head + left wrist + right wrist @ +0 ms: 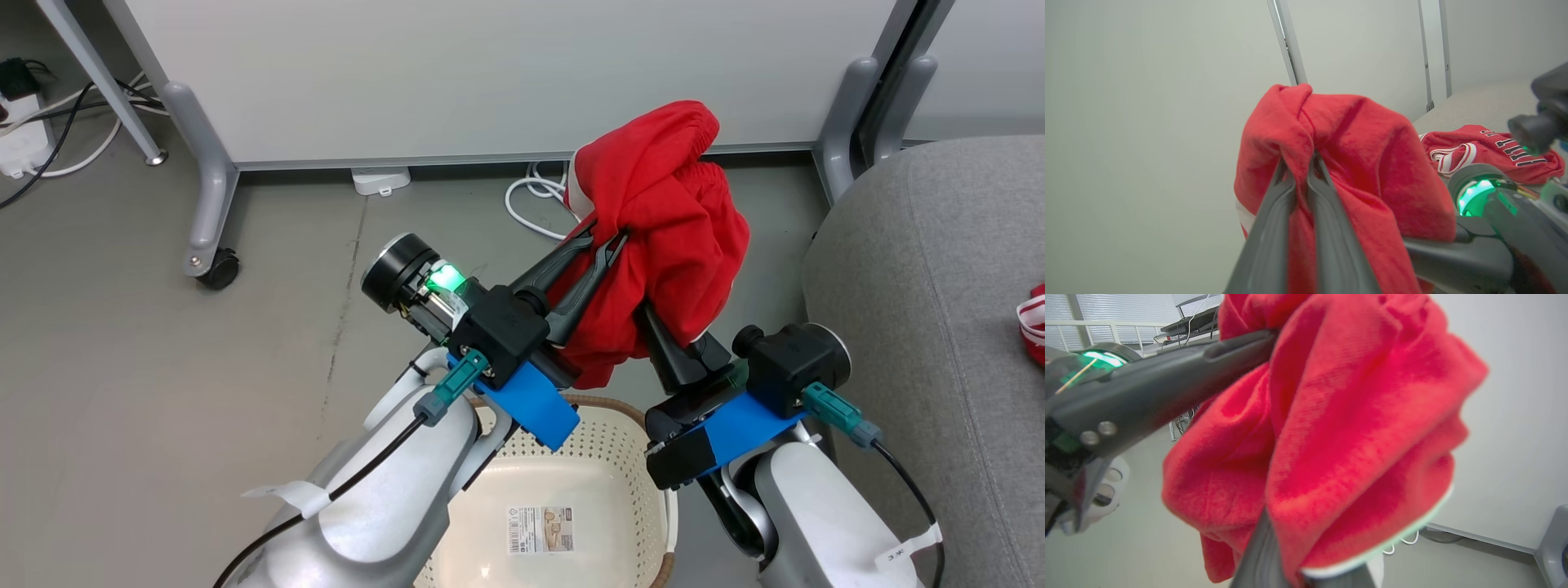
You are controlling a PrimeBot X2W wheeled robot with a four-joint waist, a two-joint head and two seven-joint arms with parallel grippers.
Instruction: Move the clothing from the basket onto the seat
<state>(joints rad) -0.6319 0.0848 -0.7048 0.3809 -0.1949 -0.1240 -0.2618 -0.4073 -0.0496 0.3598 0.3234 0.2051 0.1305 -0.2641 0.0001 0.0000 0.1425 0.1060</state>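
About half done: jersey already lying on seat, no cloth seen in basket. Left to carry over and drop: red shorts. Held bunched above basket, well apart from seat. Pinched tight at a fold by left gripper; draped over right gripper, also clamped into the cloth.
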